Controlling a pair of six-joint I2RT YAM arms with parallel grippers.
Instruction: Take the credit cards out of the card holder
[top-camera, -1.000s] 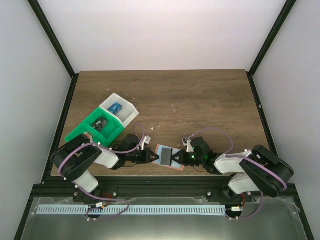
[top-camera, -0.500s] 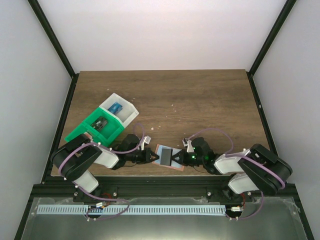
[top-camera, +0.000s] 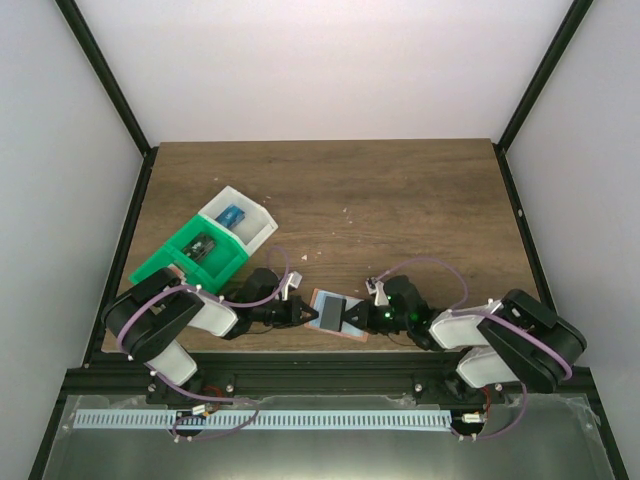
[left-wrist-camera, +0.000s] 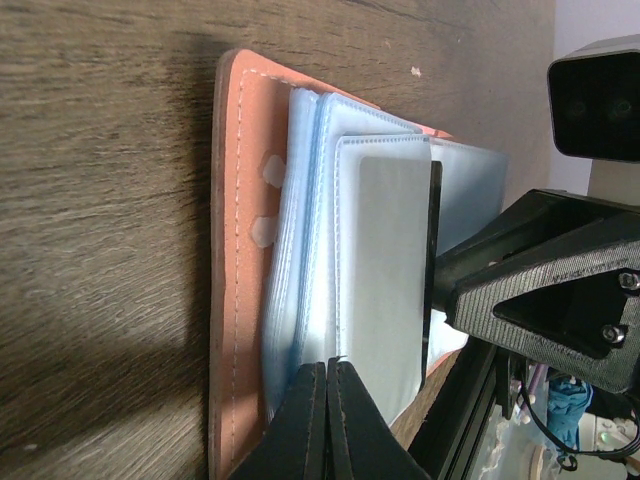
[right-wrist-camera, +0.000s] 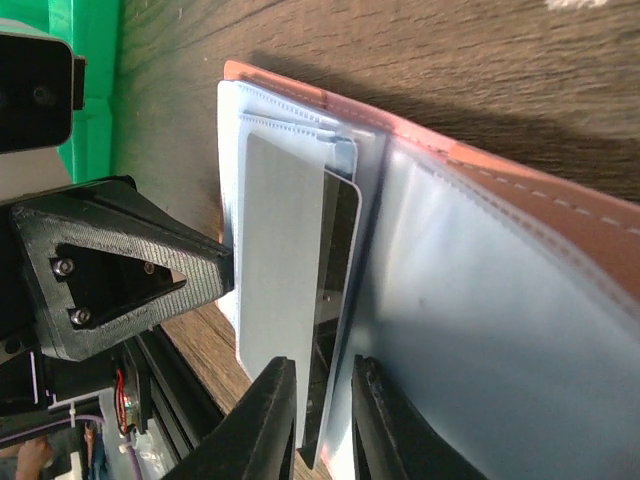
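The wooden table carries a green tray and a white tray at its left, well apart from the work. The card holder lies open and flat near the near edge, between the two arms. It is flanked in the top view by the left gripper on its left side and the right gripper on its right side. Its salmon outer panel rests on the wood, and the light blue leaves are stacked on top. A pale grey rectangle, probably a card seen through its sleeve, is shown on the uppermost leaf. A dark card projects beside it along one long edge. The left jaws are seen pressed together on the end of a blue leaf, so the holder is judged to be pinned. The right jaws are set narrow, with one finger on each side of the near end of the dark card and the pale leaf over it. Whether the pads actually press cannot be told. In the right wrist view the dark card's long axis runs straight away from the fingertips. The right arm is therefore the one placed on it. A straight draw back along that axis is judged to be what extraction calls for, with the holder restrained by the left arm. A leaf may be dragged along if it is clamped together with the card.
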